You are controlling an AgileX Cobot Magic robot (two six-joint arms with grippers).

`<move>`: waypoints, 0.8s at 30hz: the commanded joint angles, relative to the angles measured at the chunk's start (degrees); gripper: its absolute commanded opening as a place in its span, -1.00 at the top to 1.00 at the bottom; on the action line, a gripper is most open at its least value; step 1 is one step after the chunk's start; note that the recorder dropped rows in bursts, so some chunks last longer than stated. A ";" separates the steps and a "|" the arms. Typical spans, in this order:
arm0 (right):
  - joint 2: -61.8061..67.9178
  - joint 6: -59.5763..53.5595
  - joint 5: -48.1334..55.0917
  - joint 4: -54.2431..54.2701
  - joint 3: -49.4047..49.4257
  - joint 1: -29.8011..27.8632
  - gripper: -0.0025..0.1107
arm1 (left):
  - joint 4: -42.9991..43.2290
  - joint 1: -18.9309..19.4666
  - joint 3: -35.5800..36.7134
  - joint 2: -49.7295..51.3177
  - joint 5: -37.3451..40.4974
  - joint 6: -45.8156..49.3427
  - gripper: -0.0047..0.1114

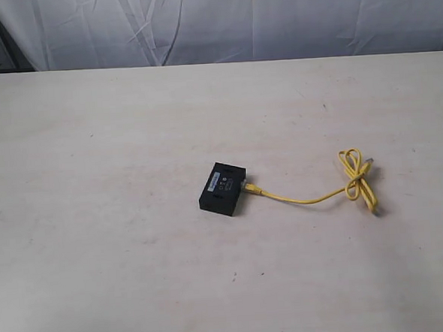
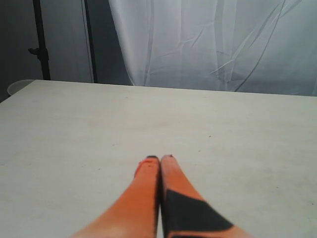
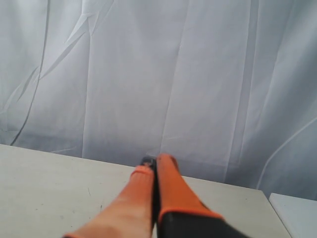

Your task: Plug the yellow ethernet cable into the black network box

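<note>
The black network box (image 1: 223,189) lies flat near the middle of the table in the exterior view. One end of the yellow ethernet cable (image 1: 314,199) meets the box's right side at its plug (image 1: 251,187); the cord runs right to a knotted loop (image 1: 355,176). Neither arm shows in the exterior view. In the left wrist view my left gripper (image 2: 160,158) is shut with nothing in it, over bare table. In the right wrist view my right gripper (image 3: 155,160) is shut, empty, pointing toward the curtain. Neither wrist view shows box or cable.
A pale tabletop (image 1: 99,256) fills the exterior view, with a white curtain (image 1: 220,19) behind its far edge. A dark stand pole (image 2: 39,42) rises beyond the table's corner in the left wrist view.
</note>
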 commanded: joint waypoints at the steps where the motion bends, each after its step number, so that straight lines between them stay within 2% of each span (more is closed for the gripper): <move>1: -0.29 0.15 -0.56 0.03 0.30 -0.26 0.96 | 0.10 0.17 0.27 -0.37 0.03 0.15 0.92; 16: -0.29 0.15 -0.56 0.03 0.30 -0.26 0.96 | 0.10 0.17 0.27 -0.37 0.03 0.31 0.92; 21: -1.95 10.03 4.20 -1.66 0.80 -0.26 0.96 | 0.10 0.17 0.27 -0.37 0.03 0.31 0.92; 24: -4.86 10.94 5.75 -1.66 3.03 -0.38 0.96 | 0.10 0.17 0.27 -0.37 0.03 0.31 0.92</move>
